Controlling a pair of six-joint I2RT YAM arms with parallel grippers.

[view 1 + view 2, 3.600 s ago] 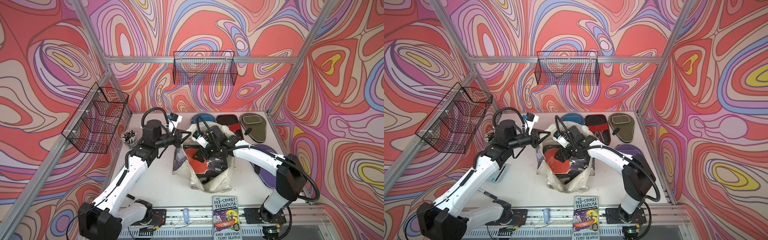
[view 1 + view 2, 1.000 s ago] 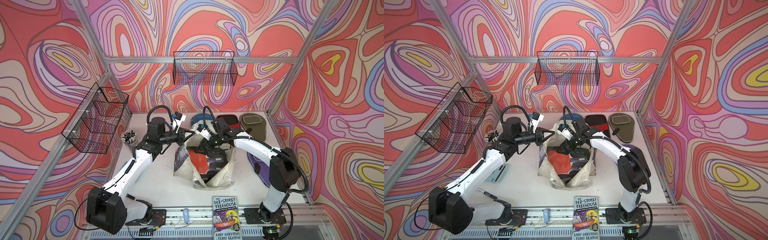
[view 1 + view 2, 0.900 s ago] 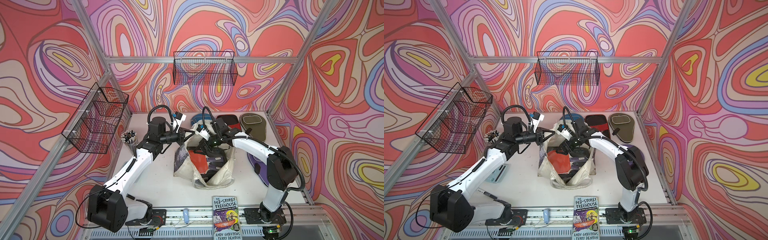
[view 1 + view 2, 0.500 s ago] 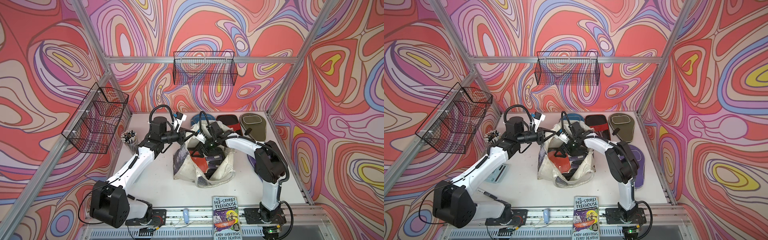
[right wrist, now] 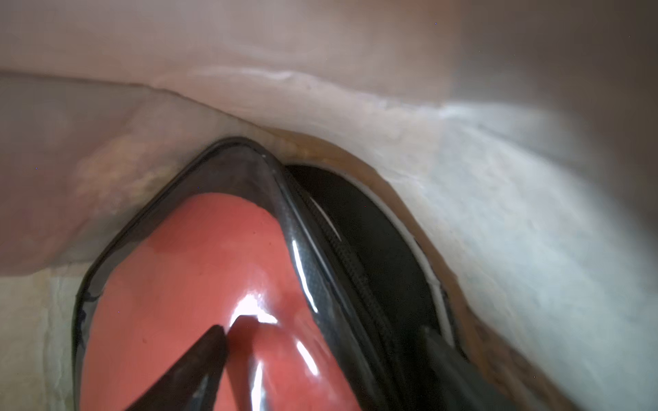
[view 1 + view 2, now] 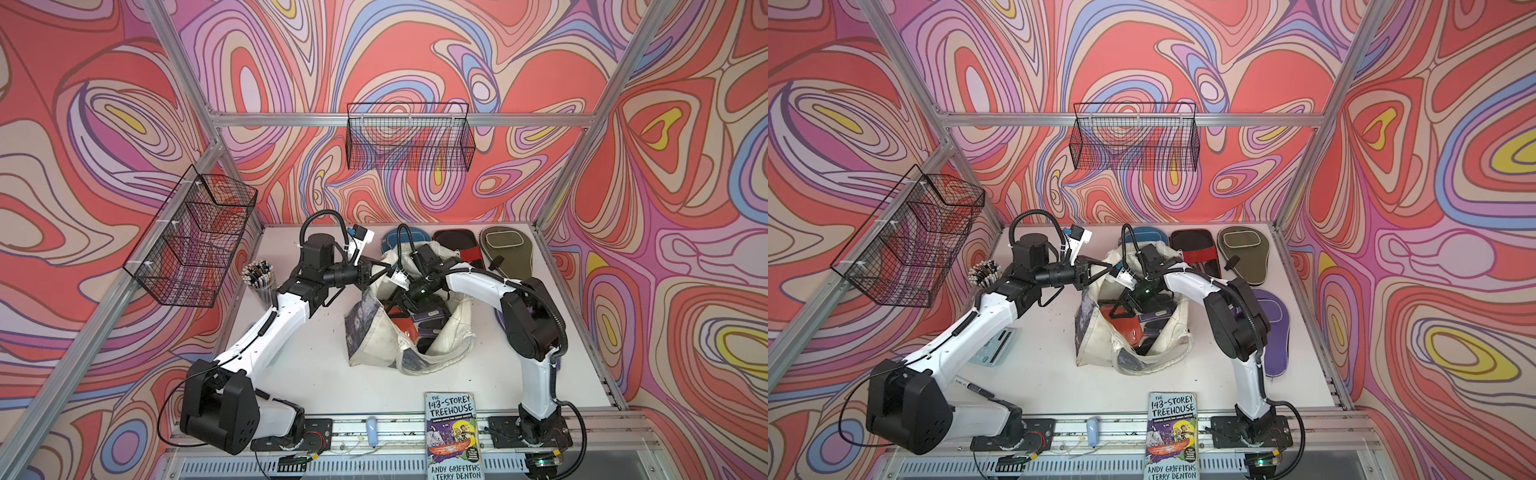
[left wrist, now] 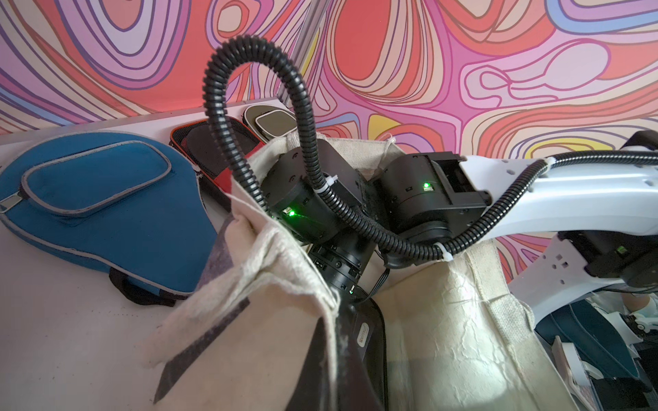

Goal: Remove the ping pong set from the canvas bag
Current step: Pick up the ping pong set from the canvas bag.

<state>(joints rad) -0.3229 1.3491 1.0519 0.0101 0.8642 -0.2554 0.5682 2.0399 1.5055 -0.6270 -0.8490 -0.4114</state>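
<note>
Ping pong set (image 6: 405,329) lay split: cases (image 6: 503,245) on the worktop (image 6: 316,365), a red pack (image 5: 199,270) and others inside the bag (image 6: 457,328). Left fingers (image 6: 1105,267) were pressed together on the bag's rim; right fingers (image 5: 199,366) were spread astride the pack's edge. Closing there could slip off the glossy film or snag canvas.

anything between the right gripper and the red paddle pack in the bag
Nothing visible. The right gripper is inside the canvas bag, jaws open astride the black edge of the red paddle pack, one finger over its red face. A black case lies beside it. The left gripper pinches the bag's rim.
</note>
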